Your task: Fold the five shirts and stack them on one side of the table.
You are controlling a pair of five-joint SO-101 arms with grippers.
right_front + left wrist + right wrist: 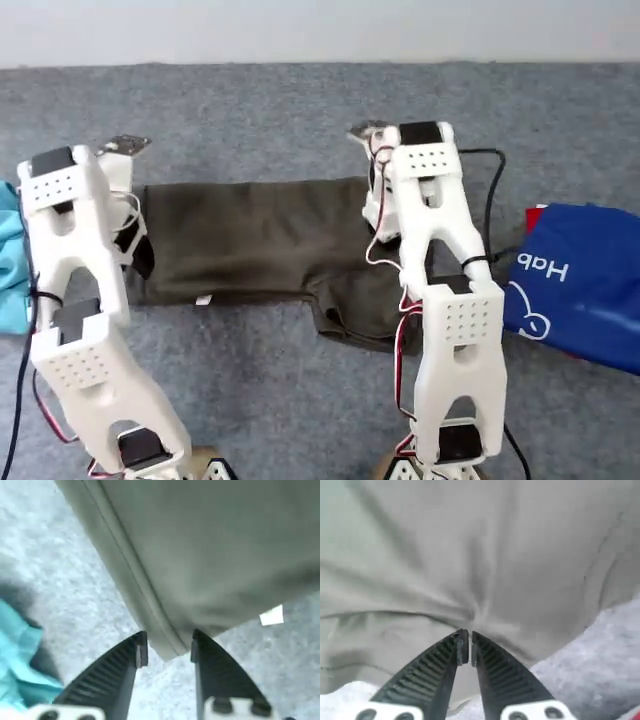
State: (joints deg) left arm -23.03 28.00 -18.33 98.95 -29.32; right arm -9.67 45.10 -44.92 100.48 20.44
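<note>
— Open passages?
— Grey felt tabletop: far strip bare; near patch bare between white plastic left arm and white plastic right arm.
— Obstructions?
— Dark olive cloth shirt, centre. Blue printed cloth shirt, right. Turquoise cloth garment, left edge.

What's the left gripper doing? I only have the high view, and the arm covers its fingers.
Observer: In the left wrist view the left gripper is open, and a hem corner of the olive shirt sits in the gap between its fingers.
Operator: And the right one?
Observer: The right gripper is shut on a fold of the same shirt, and the cloth puckers toward its tips.
</note>
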